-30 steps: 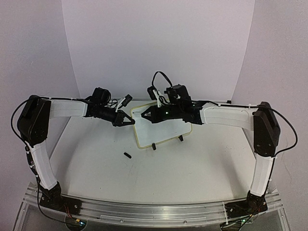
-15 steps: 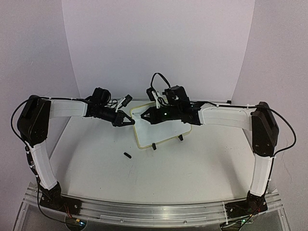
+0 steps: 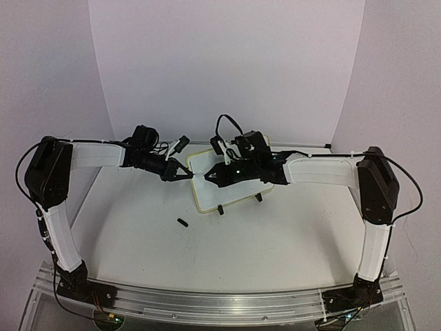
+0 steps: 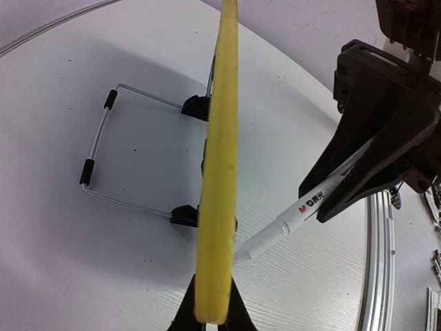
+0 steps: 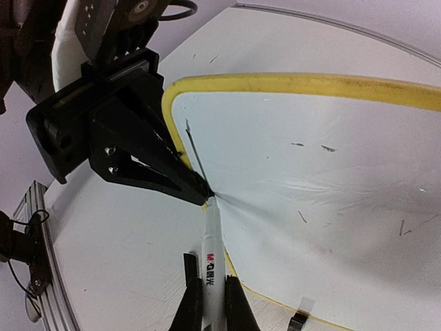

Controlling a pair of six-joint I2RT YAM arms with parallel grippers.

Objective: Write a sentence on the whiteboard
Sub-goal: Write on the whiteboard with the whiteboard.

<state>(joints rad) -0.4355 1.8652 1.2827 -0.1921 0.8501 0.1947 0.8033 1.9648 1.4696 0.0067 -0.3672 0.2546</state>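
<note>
Clamping whiteboard, left pincer, marker tip touching (right pincer)

We're in a robotics lab: flat white wall panels, white wood-grain desk, bolted aluminium mounting rail.

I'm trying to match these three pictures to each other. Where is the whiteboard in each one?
Top external: the whiteboard sits at the picture's centre.
Left wrist: seen edge-on, a yellow strip running down the middle.
Right wrist: its white face fills the centre and right.
Shared landmark: the left gripper, clamped on the board's yellow rim in all three.
</note>
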